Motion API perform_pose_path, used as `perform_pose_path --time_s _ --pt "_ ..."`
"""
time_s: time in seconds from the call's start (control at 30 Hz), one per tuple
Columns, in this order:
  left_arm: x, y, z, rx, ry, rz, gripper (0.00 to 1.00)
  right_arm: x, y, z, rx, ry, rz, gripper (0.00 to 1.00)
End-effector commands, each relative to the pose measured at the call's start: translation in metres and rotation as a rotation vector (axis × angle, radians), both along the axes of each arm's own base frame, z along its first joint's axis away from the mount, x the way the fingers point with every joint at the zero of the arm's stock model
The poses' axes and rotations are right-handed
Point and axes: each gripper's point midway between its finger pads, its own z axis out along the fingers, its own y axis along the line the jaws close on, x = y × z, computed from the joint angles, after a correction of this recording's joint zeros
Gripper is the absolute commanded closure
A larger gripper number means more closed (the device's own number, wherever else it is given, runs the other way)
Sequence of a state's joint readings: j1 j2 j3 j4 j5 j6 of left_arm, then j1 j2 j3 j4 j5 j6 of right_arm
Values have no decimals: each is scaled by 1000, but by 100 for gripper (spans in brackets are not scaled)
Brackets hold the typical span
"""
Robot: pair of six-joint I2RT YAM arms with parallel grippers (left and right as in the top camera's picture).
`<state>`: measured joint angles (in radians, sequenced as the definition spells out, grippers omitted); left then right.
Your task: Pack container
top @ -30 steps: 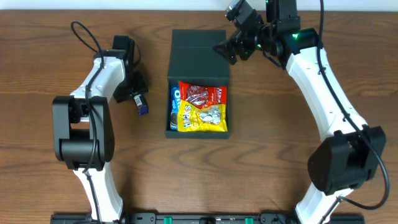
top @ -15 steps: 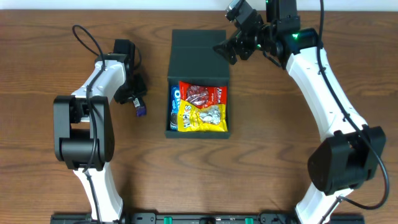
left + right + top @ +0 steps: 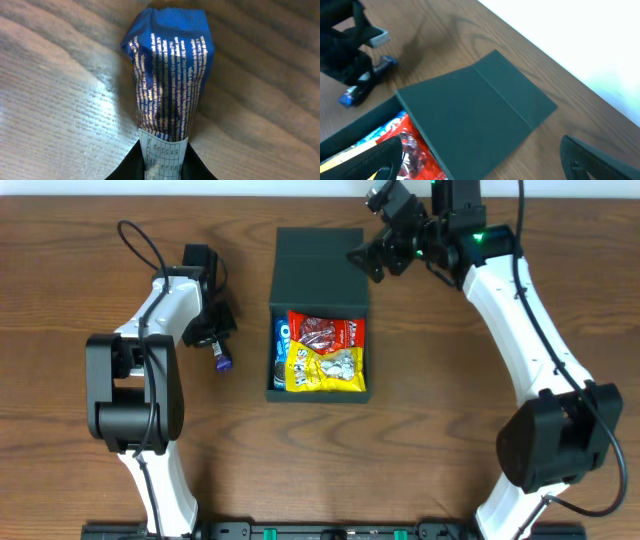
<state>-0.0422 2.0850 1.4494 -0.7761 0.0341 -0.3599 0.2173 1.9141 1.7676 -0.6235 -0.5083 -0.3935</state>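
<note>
The dark teal container (image 3: 283,389) lies open at the table's middle, its flap lid (image 3: 320,268) folded back flat. Inside lie a red packet (image 3: 327,332), a yellow packet (image 3: 325,370) and a blue Oreo packet (image 3: 281,345). My left gripper (image 3: 212,340) is shut on a blue snack packet (image 3: 222,358), left of the container; the left wrist view shows the packet (image 3: 167,75) pinched at its end, just above the wood. My right gripper (image 3: 366,258) is open and empty above the lid's right edge; its fingertips (image 3: 370,160) straddle the lid (image 3: 475,110).
The wooden table (image 3: 450,430) runs to a white wall edge at the back (image 3: 580,40). A black cable (image 3: 140,242) loops off the left arm.
My left gripper has turned the blue packet a little, so its free end now points more straight down. The right gripper has shifted slightly right above the lid.
</note>
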Motion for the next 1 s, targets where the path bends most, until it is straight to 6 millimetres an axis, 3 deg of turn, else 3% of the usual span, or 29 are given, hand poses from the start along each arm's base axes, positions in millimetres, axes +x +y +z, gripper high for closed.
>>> perform_pose_path --time_s 0.0,0.2,0.33,0.6,0.7,0.8,0.83,0.87,0.9,0.97 --pt "12 2 31 19 -77 -52 83 7 -16 5 3 -5 -48 1" --pt "19 -13 90 27 -220 -153 83 14 -35 6 4 -7 -85 1" --pt "12 -52 115 19 -272 -269 84 18 -45 7 5 -14 -105 1" --pt "-13 -138 116 -66 -264 -398 83 18 -48 6 4 -11 -111 1" --pt "-24 -151 114 -95 -234 -427 83 18 -48 6 4 -11 -111 1" --pt "-37 -152 111 -90 -187 -439 83 18 -48 6 4 -8 -111 1" --pt "-38 -152 110 -90 -183 -436 77 18 -48 6 4 -7 -111 1" --pt "-38 -152 110 -95 -183 -434 57 18 -48 6 4 -7 -111 1" --pt "-38 -153 111 -98 -182 -434 47 18 -48 6 4 -7 -110 1" --pt "-38 -153 111 -97 -182 -434 42 17 -48 5 3 -4 -110 1"
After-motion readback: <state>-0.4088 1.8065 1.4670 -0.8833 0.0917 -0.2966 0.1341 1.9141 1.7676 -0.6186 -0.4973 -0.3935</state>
